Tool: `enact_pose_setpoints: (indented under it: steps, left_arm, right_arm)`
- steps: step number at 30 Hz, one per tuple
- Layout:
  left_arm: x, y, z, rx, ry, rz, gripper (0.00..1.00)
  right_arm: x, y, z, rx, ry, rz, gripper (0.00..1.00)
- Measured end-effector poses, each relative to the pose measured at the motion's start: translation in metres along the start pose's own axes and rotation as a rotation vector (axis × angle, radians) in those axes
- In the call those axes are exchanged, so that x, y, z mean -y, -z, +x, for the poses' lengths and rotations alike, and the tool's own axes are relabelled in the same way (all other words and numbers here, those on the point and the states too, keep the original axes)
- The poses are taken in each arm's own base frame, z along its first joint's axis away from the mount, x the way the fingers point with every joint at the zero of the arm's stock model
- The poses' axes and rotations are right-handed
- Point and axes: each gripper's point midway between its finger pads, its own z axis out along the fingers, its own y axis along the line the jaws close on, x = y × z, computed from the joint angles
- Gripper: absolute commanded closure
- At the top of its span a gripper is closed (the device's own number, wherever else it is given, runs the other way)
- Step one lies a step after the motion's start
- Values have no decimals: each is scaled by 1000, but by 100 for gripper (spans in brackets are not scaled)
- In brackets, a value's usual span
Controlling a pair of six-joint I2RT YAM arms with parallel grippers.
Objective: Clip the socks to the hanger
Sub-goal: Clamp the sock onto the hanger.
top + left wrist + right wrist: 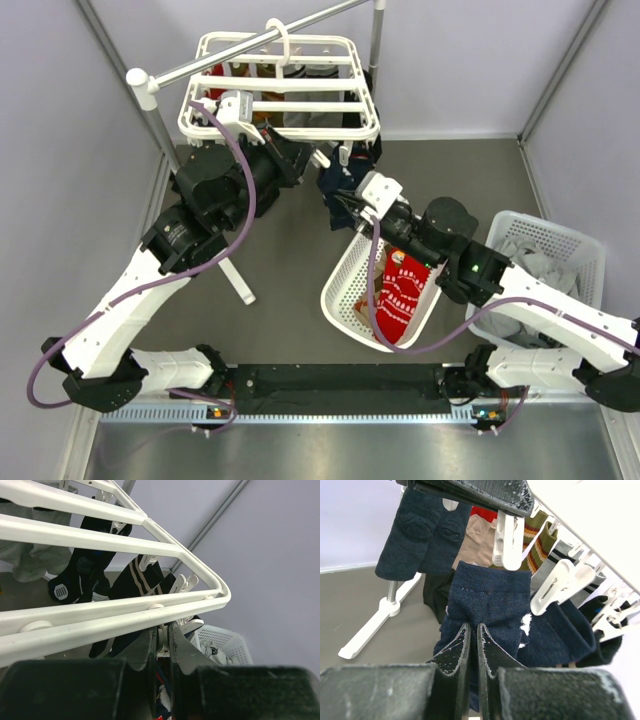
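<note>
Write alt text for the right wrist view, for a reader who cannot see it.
The right gripper pinches a navy sock, its cuff raised right up to a white clip that dangles from the hanger. Other socks, a dark blue pair and an olive-striped one, hang from neighbouring clips.

Hanger (280,100) hangs from rail (330,15) at the back. Socks (487,595) hang from clips (507,540) under it. Basket (345,290) sits in front, right of centre, socks inside. Second basket (580,245) stands further right.
</note>
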Motion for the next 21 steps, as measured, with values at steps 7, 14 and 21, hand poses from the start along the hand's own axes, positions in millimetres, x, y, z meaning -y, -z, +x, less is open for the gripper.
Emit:
enact_pose_setpoints:
  steps: [7,14,21]
  left_arm:
    - [3,0,1,-7,13,12,100]
    - [3,0,1,-7,13,13,100]
    - [4,0,2,-11,14,20,98]
  right_arm:
    - [-1,-6,2,6,0,-1,100]
    - [6,-10,-8,33,-1,15,100]
    - [10,-13,-18,64,-3,21,100]
